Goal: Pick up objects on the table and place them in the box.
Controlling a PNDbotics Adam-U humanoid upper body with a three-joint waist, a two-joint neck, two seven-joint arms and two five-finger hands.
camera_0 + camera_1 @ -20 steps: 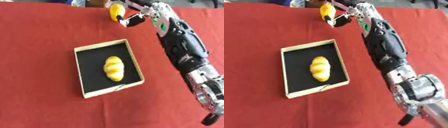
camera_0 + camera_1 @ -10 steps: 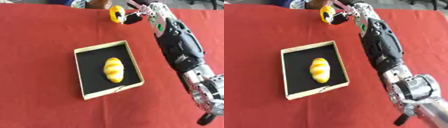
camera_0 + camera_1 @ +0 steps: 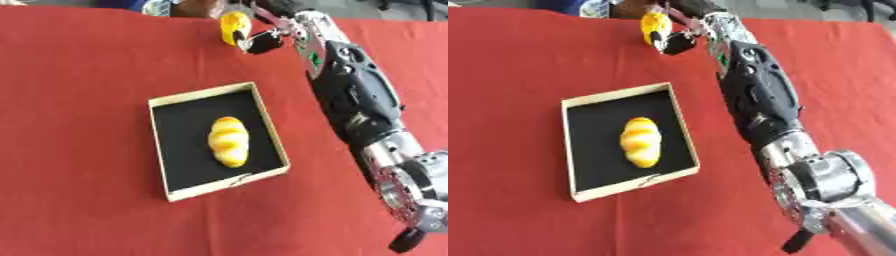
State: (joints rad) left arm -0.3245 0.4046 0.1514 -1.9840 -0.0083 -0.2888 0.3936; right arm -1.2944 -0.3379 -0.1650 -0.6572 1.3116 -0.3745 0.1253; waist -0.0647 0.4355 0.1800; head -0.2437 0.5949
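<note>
A shallow box [image 3: 163,151] with tan walls and a black floor lies on the red tablecloth, left of centre. A yellow-orange bread roll [image 3: 227,141] lies inside it. My right arm stretches from the lower right up to the far edge of the table. There my right hand [image 3: 261,41] has its fingers curled round a small yellow object [image 3: 233,26], resting on the cloth, well behind the box. My left hand shows in neither view.
Red cloth [image 3: 79,90] covers the whole table. Blurred items [image 3: 166,6] stand beyond its far edge. My right forearm [image 3: 354,95] lies across the cloth to the right of the box.
My right hand by the yellow object has drawn a bit nearer at the far edge. The box and roll have not moved.
</note>
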